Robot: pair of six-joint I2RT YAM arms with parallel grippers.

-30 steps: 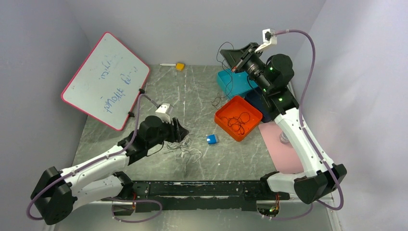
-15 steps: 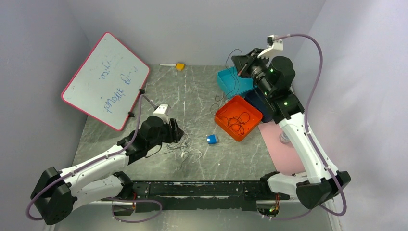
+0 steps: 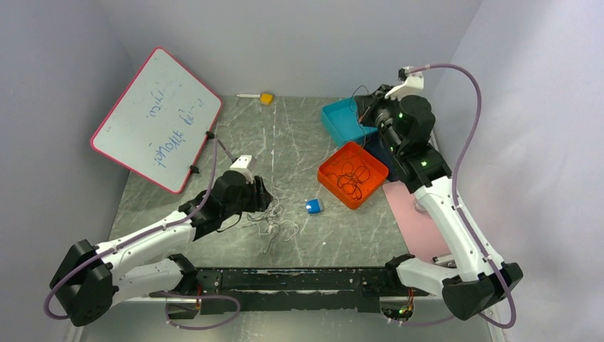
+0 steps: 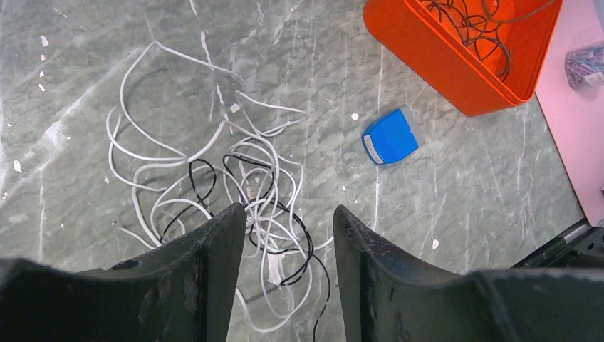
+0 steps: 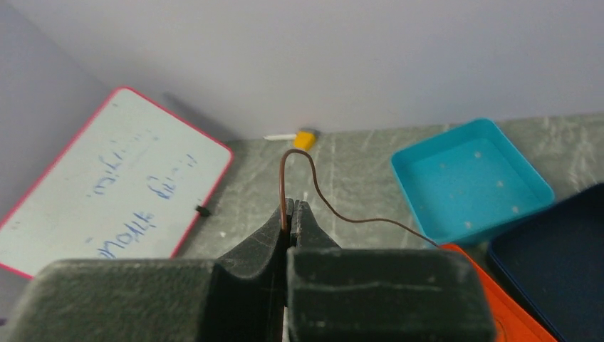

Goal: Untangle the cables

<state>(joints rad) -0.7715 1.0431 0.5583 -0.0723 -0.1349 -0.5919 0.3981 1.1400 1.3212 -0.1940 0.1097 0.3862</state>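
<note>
Left claw [image 4: 287, 217] half open, empty, hovering over the tangled cables [image 4: 238, 189] on the surface [image 4: 463, 178]. Right claw [image 5: 290, 214] pinched shut on one thin cable [image 5: 283, 189], up by the tray [image 3: 329, 178]. Light and floppy, I'd say: grab a free outer loop.

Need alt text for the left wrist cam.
Left gripper, jaws open, over a loose tangle of white and black cables on a grey table. Small blue box to its right; orange tray with dark cables at top right.
</note>
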